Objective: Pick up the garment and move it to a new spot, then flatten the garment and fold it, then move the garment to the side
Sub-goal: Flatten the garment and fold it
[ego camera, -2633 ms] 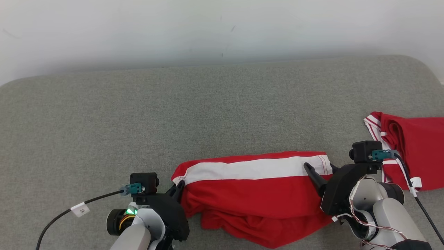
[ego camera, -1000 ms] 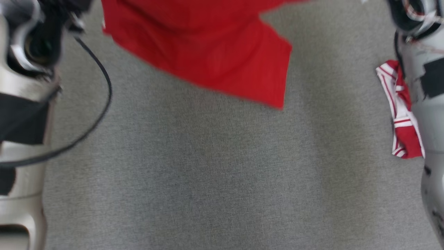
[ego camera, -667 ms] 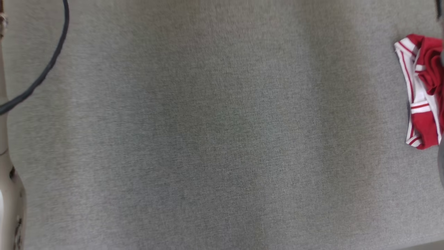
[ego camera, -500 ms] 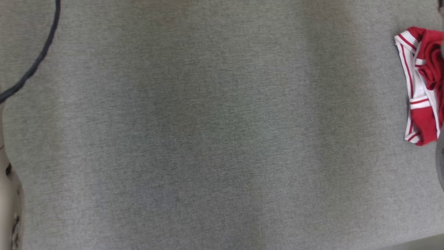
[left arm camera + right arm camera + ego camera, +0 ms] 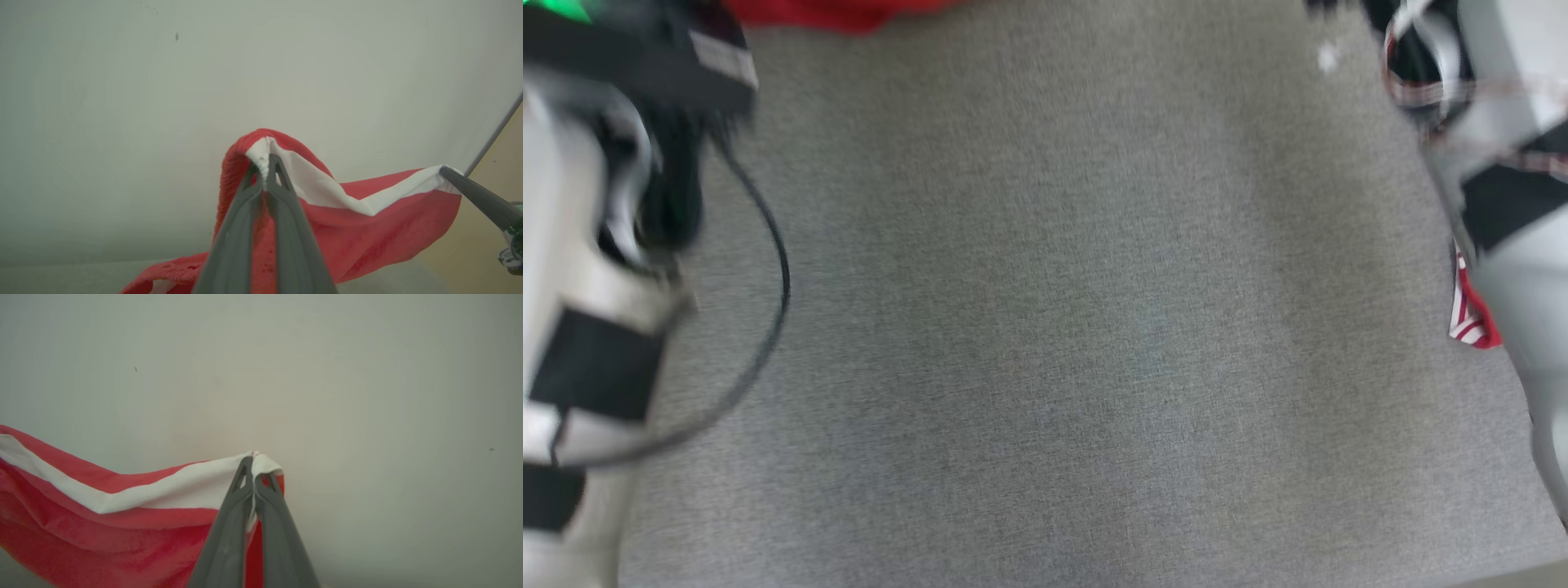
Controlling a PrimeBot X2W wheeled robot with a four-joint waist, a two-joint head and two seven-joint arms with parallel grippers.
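Garment (image 5: 367,228), red with a broad white band, hangs in the air, stretched between the two end effectors in front of a pale wall (image 5: 122,102). In the left wrist view the left end effector (image 5: 264,163) has its two dark fingers pinched together on a bunched corner of the white band. Red cloth drapes over the fingertips and falls away below them. At the right edge of that view the right end effector (image 5: 443,170) grips the far end of the band, and the cloth sags in a shallow curve between the two grips. The right wrist view shows the right end effector (image 5: 253,461) closed tight on a folded corner of white band. From there the garment (image 5: 102,539) runs off to that view's left, band uppermost and red body hanging beneath. The head view is blurred. A strip of the garment's red cloth (image 5: 833,12) shows at its top edge above the grey bench (image 5: 1054,327), and whether it touches the bench cannot be told. The left arm (image 5: 588,327) stands along the left edge with a black cable (image 5: 776,269) looping beside it, and the right arm (image 5: 1503,245) along the right edge. A second red-and-white striped cloth (image 5: 1470,322) lies on the bench, partly hidden behind the right arm.
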